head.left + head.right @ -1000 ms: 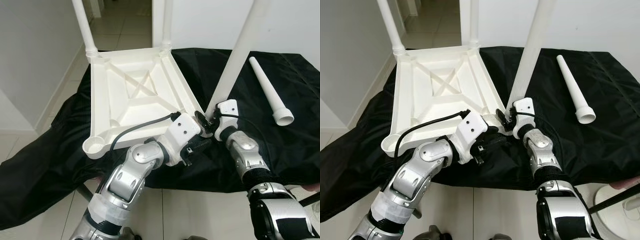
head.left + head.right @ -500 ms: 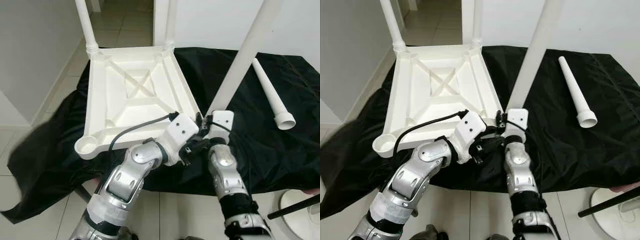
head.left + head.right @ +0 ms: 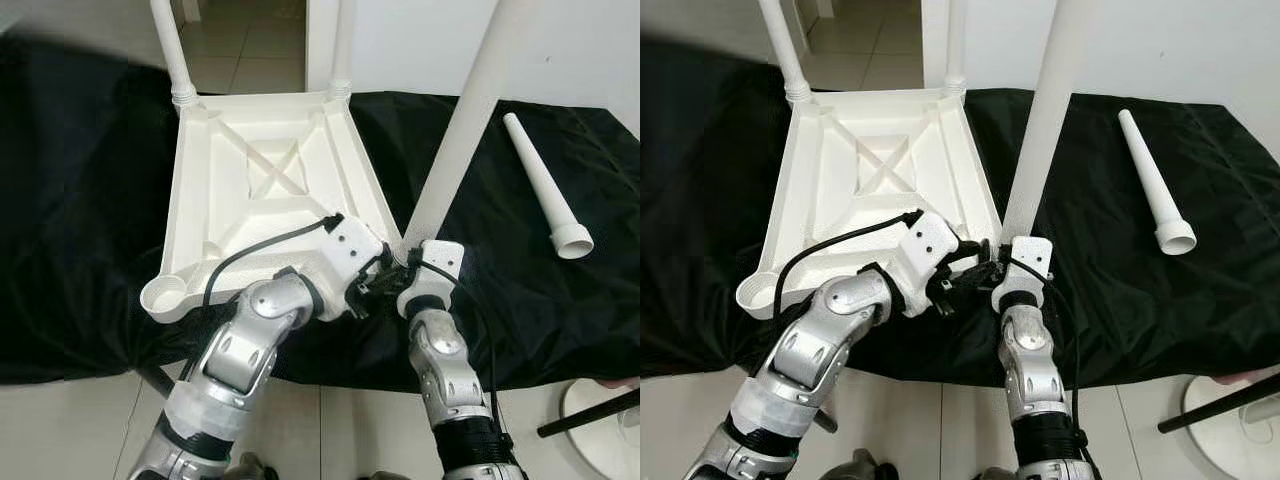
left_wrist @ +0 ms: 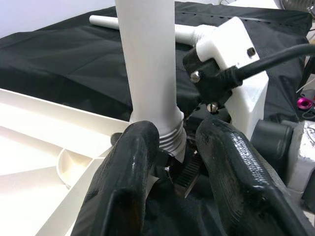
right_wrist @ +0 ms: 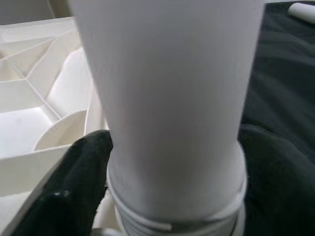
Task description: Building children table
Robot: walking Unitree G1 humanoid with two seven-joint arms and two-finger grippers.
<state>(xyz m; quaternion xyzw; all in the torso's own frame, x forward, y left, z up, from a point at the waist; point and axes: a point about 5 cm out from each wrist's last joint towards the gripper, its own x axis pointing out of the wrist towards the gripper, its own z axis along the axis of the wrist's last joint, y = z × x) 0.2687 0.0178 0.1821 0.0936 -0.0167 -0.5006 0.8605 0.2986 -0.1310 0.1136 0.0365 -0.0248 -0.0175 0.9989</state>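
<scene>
Two legs (image 3: 170,50) in; third leg (image 3: 465,120) clasped by right gripper at tabletop (image 3: 250,210) socket, left gripper open beside it; fourth leg (image 3: 545,185) loose.

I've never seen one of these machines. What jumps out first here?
A white tabletop lies upside down on a black cloth, two legs already standing at its far corners. Both grippers, left and right, meet at its near corner, the right one around a third leg. A spare leg lies to the right.
</scene>
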